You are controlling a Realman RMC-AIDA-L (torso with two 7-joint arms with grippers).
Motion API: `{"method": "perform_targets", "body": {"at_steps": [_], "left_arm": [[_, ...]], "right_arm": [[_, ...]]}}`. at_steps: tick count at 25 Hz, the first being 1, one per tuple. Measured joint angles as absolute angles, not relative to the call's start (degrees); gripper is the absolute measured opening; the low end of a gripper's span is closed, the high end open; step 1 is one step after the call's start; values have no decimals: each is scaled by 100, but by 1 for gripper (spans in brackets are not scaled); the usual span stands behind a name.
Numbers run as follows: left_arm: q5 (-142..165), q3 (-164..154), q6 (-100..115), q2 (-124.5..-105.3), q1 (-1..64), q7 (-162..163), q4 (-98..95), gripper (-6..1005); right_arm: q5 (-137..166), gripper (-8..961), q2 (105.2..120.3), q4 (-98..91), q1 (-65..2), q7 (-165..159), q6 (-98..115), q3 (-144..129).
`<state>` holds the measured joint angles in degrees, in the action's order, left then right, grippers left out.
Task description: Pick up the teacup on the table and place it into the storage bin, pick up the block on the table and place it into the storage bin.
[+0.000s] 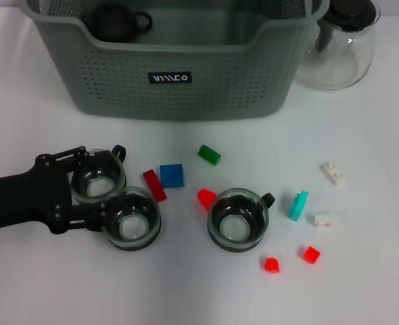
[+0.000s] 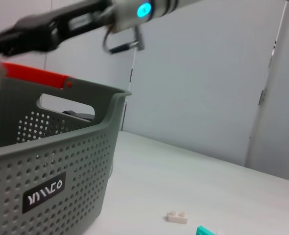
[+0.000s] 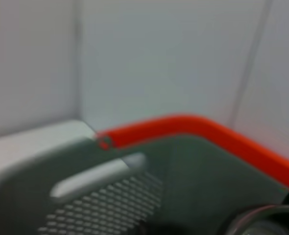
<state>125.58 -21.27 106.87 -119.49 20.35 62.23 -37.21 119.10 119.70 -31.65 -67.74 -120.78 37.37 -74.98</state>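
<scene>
Three glass teacups stand on the white table: one at the left, one just in front of it, and one in the middle. My left gripper hovers above the teacups at the left, open, with one finger over the left teacup and the other over the one in front of it. Several small blocks lie around, among them a blue one and a green one. The grey-green storage bin stands at the back, also in the left wrist view. My right arm reaches above the bin.
A dark teapot sits inside the bin. A clear glass pitcher with a black lid stands at the back right. Red, teal and white blocks lie at the right. The bin's back rim is red.
</scene>
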Motion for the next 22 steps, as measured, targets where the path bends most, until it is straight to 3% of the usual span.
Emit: {"method": "perform_targets", "body": {"at_steps": [2, 7, 22], "left_arm": [[12558, -2128, 10686, -11949, 2033, 6223, -3696, 840], [12563, -2127, 10687, -11961, 2010, 6222, -3683, 840], [12605, -2153, 10624, -11985, 2030, 6222, -3683, 840]], "right_arm": [[11916, 108, 11991, -2367, -7225, -12182, 3100, -7524], [11913, 116, 12062, -1904, -7430, -12181, 2692, -7549], [11880, 139, 12052, -1676, -7338, -12146, 3148, -7567]]}}
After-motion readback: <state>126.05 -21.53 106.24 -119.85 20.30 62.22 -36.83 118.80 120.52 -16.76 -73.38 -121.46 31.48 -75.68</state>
